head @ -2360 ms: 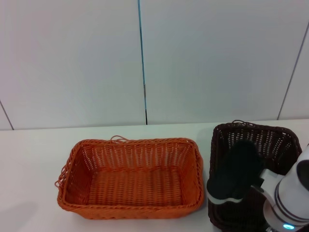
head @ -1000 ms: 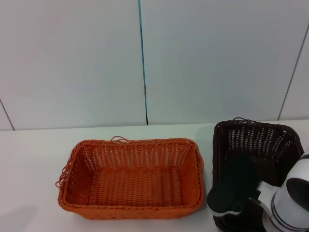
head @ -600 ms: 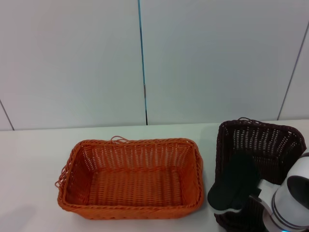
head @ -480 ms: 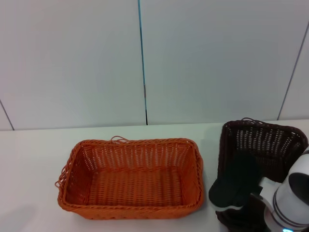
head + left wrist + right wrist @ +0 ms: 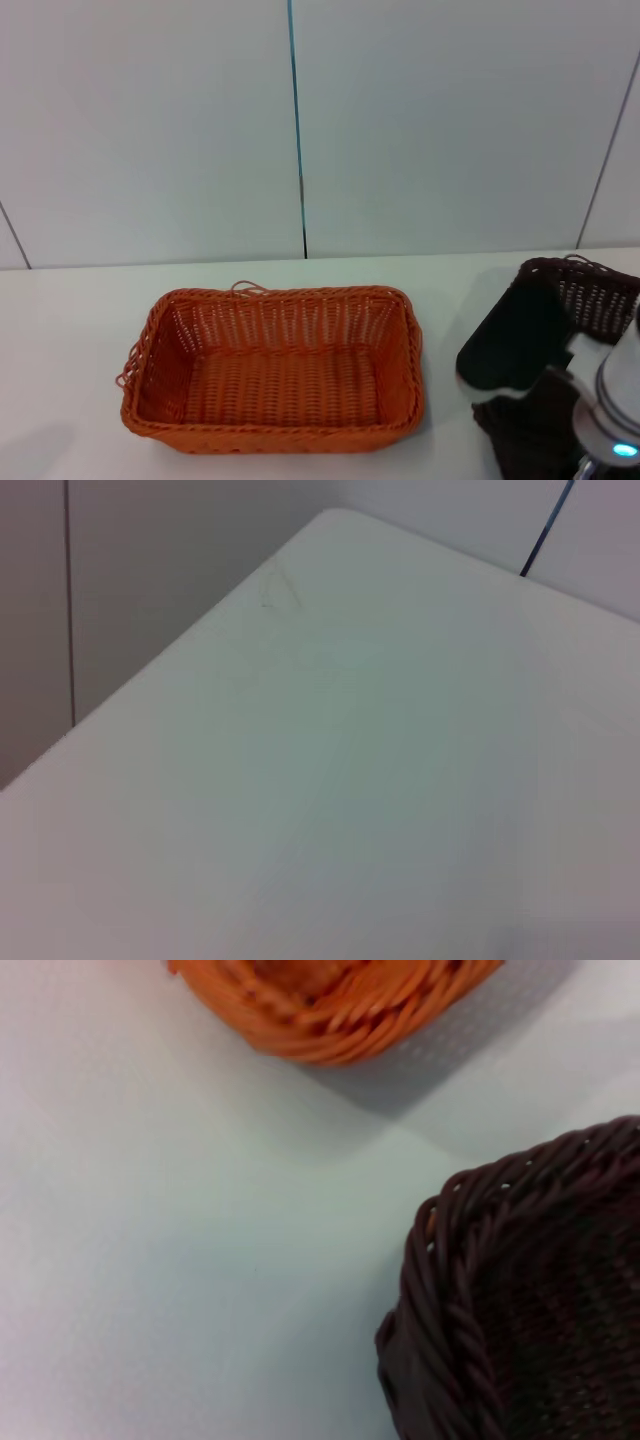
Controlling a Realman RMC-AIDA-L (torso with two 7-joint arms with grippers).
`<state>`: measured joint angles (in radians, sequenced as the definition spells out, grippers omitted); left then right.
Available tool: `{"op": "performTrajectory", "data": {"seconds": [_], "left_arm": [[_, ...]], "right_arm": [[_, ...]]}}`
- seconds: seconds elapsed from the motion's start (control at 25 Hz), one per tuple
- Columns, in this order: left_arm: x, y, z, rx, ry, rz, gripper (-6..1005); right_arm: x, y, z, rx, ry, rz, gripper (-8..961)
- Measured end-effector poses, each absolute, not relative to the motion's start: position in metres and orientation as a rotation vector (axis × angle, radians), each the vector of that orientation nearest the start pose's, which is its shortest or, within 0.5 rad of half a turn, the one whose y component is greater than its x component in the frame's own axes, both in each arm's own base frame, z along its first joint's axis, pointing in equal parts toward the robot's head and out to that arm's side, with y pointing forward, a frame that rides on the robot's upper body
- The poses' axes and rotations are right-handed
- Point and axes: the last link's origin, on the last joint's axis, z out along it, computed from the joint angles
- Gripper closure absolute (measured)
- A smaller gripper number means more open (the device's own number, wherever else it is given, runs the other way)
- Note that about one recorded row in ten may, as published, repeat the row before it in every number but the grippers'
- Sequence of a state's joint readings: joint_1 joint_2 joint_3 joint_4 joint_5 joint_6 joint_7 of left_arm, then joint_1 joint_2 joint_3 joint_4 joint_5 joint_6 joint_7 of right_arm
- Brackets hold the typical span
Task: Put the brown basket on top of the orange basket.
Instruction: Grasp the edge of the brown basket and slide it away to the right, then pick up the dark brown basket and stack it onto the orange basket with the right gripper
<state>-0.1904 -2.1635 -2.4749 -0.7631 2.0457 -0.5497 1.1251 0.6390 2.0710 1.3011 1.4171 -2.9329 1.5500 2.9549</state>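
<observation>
Presently the orange basket (image 5: 272, 368) sits upright on the white bench (image 5: 60, 340), centre-left in the head view. At its 3 o'clock, apart from it, the brown basket (image 5: 590, 300) is tilted at the bench's right edge, with the right gripper (image 5: 515, 345) at its near-left rim; the fingers' spread cannot be told. Left gripper is out of sight.

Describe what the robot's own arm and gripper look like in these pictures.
Only the right arm shows, at the head view's lower right: a black, blocky right gripper with a pale band at its base, on a white rounded wrist with a dark ring and a small glowing blue light. The left arm is out of view.
</observation>
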Motion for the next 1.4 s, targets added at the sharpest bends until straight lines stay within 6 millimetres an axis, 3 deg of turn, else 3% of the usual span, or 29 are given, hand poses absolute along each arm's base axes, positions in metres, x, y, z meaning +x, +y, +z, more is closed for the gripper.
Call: {"op": "performTrajectory", "data": {"seconds": [0.48,0.68,0.92,1.04,1.08,1.2,1.4], "left_arm": [[-0.455,0.272,0.049,-1.326,-1.496,-0.278,360],[-0.456,0.272,0.05,-1.318,-1.498,-0.277,361],[-0.458,0.271,0.05,-1.301,-1.507,-0.285,361],[-0.458,0.271,0.051,-1.297,-1.51,-0.287,360],[-0.458,0.271,0.051,-1.297,-1.51,-0.288,360],[-0.459,0.269,0.051,-1.293,-1.513,-0.287,360],[-0.463,0.263,0.051,-1.273,-1.527,-0.292,360]], "right_arm": [[0.131,0.354,0.021,0.6,2.179,0.68,803],[0.116,0.36,0.029,0.486,2.184,0.67,803],[0.086,0.36,0.022,0.119,2.222,0.568,803],[0.068,0.356,0.01,-0.203,2.21,0.464,803],[0.068,0.356,0.01,-0.203,2.21,0.464,803],[0.052,0.355,0.006,-0.419,2.173,0.418,803],[0.018,0.362,0.008,-0.674,2.133,0.447,802]]}}
